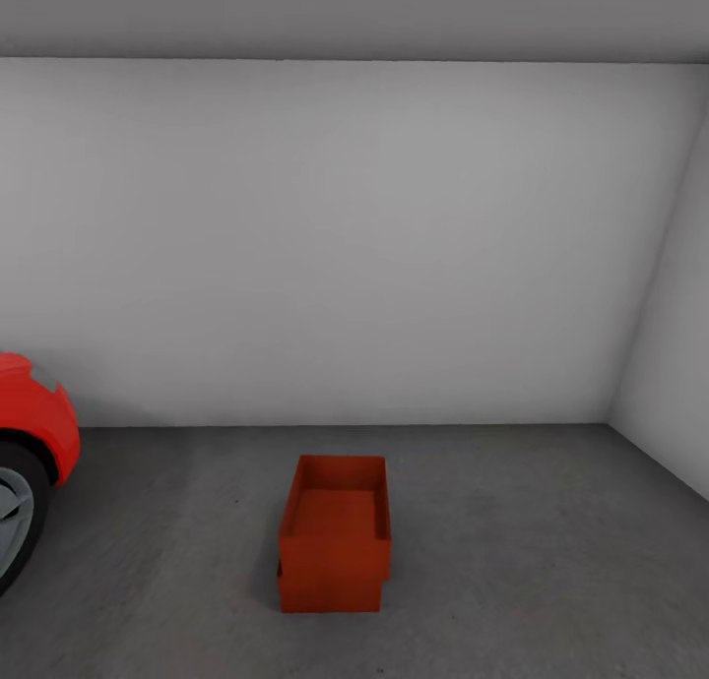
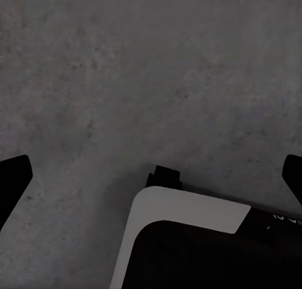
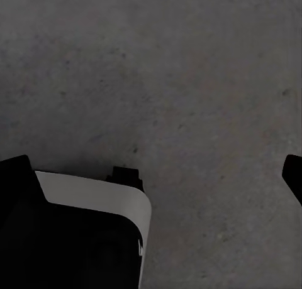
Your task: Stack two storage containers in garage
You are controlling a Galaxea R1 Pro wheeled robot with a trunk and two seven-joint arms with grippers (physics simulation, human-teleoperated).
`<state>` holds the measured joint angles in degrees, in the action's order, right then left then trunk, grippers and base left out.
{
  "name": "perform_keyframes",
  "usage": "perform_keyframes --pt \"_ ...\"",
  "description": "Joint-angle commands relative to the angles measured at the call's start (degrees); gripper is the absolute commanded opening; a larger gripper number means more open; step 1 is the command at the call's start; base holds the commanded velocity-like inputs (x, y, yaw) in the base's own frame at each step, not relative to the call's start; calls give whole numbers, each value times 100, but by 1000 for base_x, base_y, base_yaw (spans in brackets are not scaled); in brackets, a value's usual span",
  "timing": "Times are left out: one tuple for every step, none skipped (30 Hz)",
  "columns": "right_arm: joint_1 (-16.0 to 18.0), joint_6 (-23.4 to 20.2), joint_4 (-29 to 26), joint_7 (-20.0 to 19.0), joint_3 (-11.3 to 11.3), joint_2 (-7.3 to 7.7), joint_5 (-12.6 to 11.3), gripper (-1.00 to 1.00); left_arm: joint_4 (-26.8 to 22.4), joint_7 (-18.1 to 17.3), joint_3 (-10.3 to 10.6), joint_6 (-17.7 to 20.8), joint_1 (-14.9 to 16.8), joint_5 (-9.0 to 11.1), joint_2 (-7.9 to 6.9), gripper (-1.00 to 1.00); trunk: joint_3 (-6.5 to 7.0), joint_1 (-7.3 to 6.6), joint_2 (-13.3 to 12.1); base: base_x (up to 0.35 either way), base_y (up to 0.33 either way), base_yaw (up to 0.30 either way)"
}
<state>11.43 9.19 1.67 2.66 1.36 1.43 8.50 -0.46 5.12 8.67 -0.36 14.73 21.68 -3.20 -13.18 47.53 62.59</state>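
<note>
Two orange-red topless plastic storage containers (image 1: pixel 335 536) sit stacked on the grey concrete garage floor (image 1: pixel 512 561), upper one slightly askew. Both grippers' fingers (image 2: pixel 14 179) (image 3: pixel 293 173) spread open, empty. Risk: nudging the stack topples it.

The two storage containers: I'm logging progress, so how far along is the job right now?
It looks essentially done. In the head view the upper container sits stacked on the lower container, which rests on the concrete floor near the red car. Nothing is in hand: the left gripper and right gripper hang open over bare floor. Nothing visible is left, though the stack looks slightly offset.
</note>
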Motion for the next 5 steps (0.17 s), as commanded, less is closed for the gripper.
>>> perform_keyframes --pt "8 29 18 30 8 -1 48 100 -2 15 48 -6 2 47 -2 100 -7 0 5 0 0 0" --pt "8 29 18 31 7 -1 48 100 -3 15 48 -5 2 47 -3 100 -7 0 5 0 0 0" --pt "8 29 18 31 6 -1 47 100 -2 15 47 -5 2 47 -3 100 -7 0 5 0 0 0" --pt "8 29 18 32 6 -2 47 100 -4 15 47 -5 3 47 -4 100 -7 0 5 0 0 0" --pt "8 30 18 32 5 -2 47 100 -4 15 47 -6 3 47 -4 100 -7 0 5 0 0 0"
